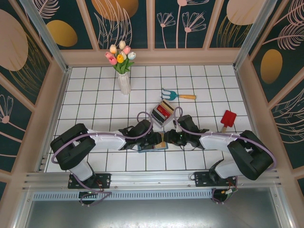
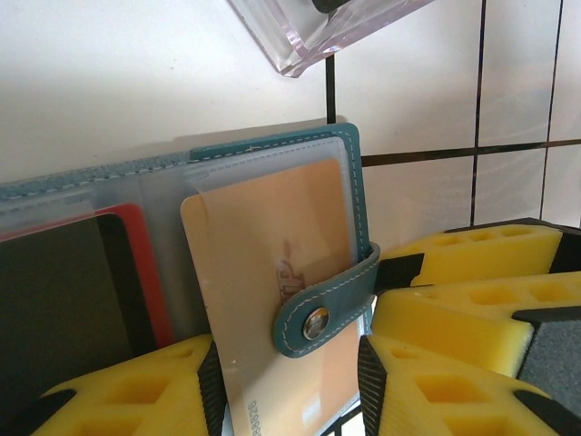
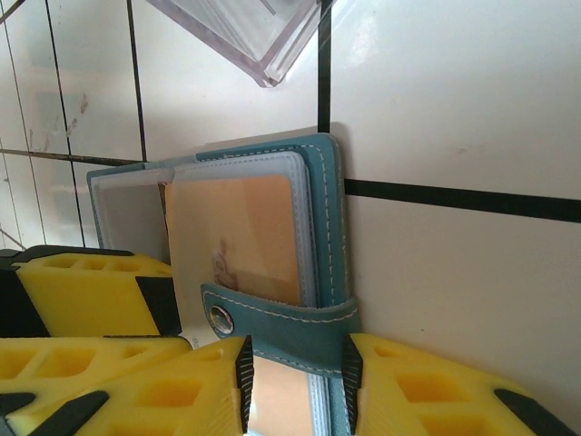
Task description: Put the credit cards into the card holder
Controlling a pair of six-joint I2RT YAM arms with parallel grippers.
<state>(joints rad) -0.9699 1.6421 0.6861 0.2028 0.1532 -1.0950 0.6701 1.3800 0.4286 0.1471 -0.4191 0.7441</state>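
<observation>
Closest to the lens in the left wrist view, my left gripper (image 2: 289,352) sits at the bottom edge. Its yellow fingers are partway apart, and the near end of the orange card (image 2: 272,236) runs down between them. Whether they press its edges or merely flank it, I cannot tell. My right gripper (image 3: 297,352), at the bottom of the right wrist view, is much the same: a moderate gap with the card's end and the holder's edge in it, and the grip is unclear.

The card holder (image 2: 354,182) lies open and flat on the white tiles. In the top view it is at the lower middle, between my two grippers and just below the clear tray (image 1: 161,112). It is teal with pale stitching, and inside it has frosted clear sleeves. Its strap (image 2: 345,291), with a metal snap, curls across the orange card's face.

As I judge it, the task is partly done. The orange card is a good way into the right-hand sleeve and slightly tilted, but its near end sticks out toward me, so it is not yet seated. At the left of the left wrist view, a red card (image 2: 150,272) and a dark card (image 2: 64,309) overlapping it appear to sit under another sleeve. In the top view the tray holds red and yellow things, which may be cards left to do, but they are too small for me to be sure.
</observation>
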